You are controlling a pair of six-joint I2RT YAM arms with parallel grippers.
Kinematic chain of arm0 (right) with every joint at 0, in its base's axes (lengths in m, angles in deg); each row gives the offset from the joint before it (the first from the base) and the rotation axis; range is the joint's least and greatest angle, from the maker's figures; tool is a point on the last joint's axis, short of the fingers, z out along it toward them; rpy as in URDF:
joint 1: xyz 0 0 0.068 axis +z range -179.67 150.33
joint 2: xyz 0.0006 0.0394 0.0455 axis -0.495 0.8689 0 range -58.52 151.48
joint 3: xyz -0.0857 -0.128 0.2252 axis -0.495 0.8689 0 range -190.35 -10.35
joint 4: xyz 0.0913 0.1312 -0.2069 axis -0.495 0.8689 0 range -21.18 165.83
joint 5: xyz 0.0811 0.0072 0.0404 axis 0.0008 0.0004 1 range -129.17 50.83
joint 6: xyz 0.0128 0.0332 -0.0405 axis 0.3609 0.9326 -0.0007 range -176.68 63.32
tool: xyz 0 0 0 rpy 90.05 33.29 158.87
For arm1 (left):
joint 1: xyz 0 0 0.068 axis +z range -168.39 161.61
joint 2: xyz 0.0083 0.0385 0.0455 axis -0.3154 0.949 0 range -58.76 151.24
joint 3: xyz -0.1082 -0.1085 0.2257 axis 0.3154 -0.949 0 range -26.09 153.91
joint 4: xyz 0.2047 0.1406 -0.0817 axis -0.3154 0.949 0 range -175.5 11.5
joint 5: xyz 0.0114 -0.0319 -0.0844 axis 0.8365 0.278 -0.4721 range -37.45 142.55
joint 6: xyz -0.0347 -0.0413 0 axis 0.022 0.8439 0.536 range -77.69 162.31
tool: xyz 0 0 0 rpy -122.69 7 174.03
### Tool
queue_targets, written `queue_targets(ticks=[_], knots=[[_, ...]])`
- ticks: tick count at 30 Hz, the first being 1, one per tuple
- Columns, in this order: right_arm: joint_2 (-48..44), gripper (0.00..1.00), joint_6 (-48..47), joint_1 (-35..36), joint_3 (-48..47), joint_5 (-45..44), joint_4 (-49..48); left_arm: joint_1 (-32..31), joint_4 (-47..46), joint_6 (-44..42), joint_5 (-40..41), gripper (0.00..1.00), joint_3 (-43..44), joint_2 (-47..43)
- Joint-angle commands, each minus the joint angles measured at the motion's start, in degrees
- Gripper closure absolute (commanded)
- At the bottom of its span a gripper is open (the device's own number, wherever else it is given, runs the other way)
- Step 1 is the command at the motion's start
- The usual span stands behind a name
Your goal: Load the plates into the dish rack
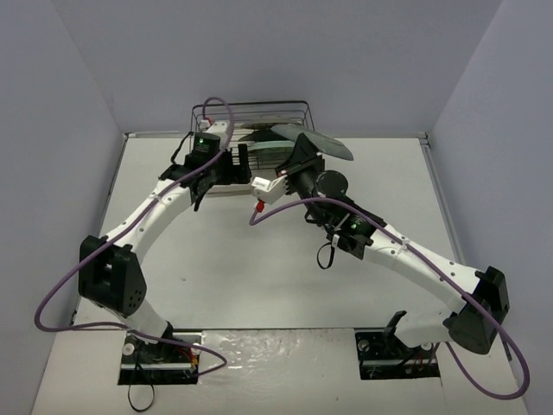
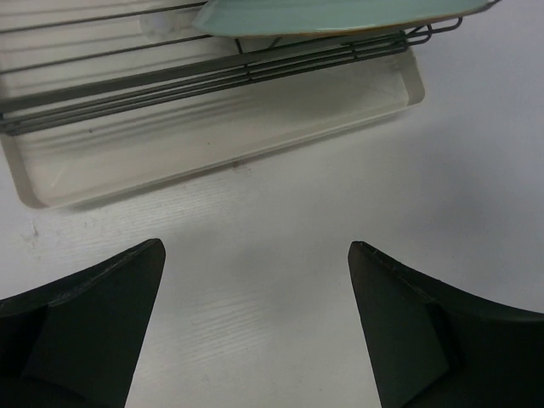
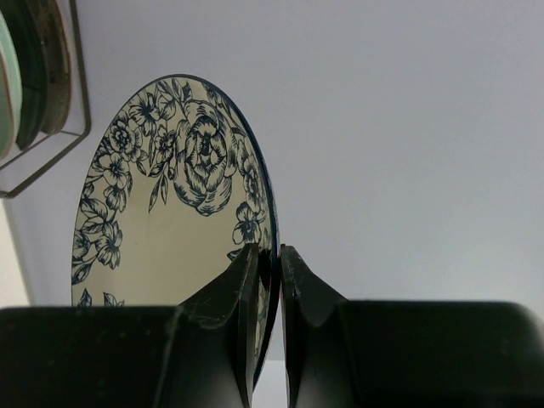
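The right fingers (image 3: 228, 293) are clamped on the rim of a round, glossy white plate (image 3: 161, 221) with a dark blue floral border. The plate stands on edge, its lower rim pinched between the two black fingers, and is held aloft at the right end of the dish rack (image 1: 251, 117). The rack is a rectangular black wire basket on a smooth cream tray base (image 2: 212, 149), set at the far side of the matt white surface (image 1: 259, 277). A mint-green plate (image 2: 323, 15) rests inside against the wires. The left fingers (image 2: 98, 314), black and wedge-shaped, stand apart holding nothing, over bare surface just near of the tray base.
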Motion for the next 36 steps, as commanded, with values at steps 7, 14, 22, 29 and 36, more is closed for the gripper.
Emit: queue_targets(ticks=[7, 14, 22, 29, 36], knots=[[-7.2, 1.0, 10.5, -2.5, -6.2, -2.0, -4.8, -5.8, -7.6, -21.6, 7.8, 0.07, 16.3, 11.8], [-8.6, 1.0, 15.1, -3.5, -6.8, -1.7, -2.5, -5.4, -2.0, -22.0, 14.2, 0.07, 32.3, 23.3], [-9.3, 1.0, 18.6, -3.8, -9.1, -2.2, 0.5, -2.9, -1.2, -20.6, 12.9, 0.15, 41.6, 29.5], [-11.5, 1.0, 20.0, -4.0, -8.6, 1.3, 5.7, -0.1, -0.8, -18.1, 10.2, 0.25, 47.0, 34.4], [-7.3, 1.0, 14.8, -7.9, -7.8, 7.4, 4.6, 1.9, -2.7, -15.2, 6.5, 0.26, 48.4, 36.0]])
